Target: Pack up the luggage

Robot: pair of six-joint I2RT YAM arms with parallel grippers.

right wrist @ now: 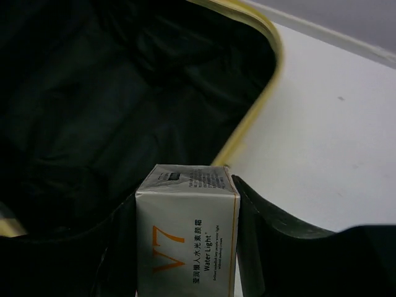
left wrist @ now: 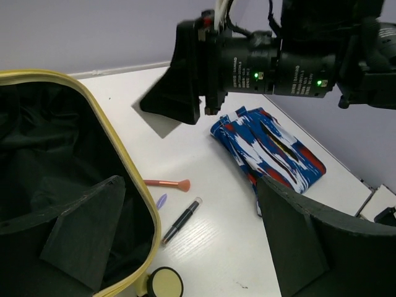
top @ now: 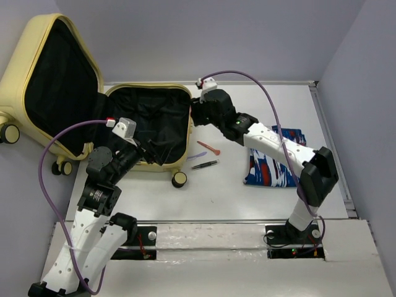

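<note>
The luggage [top: 18,68] is a pale-yellow suitcase lying open at the back left, its black lining showing; its rim [left wrist: 117,154] also appears in the left wrist view. My right gripper [top: 197,111] hovers at the suitcase's right edge [right wrist: 247,117], shut on a silver box [right wrist: 185,235] with orange "V7" lettering. The box is hidden in the top view. My left gripper [top: 148,151] is open at the suitcase's near right corner, one finger [left wrist: 80,235] over the lining, nothing between its fingers.
A folded blue, white and red cloth [top: 275,158] lies to the right. A pink brush [top: 208,147], a small purple piece [top: 197,156] and a black pen [top: 205,164] lie beside the suitcase. A suitcase wheel [top: 179,179] sticks out by them.
</note>
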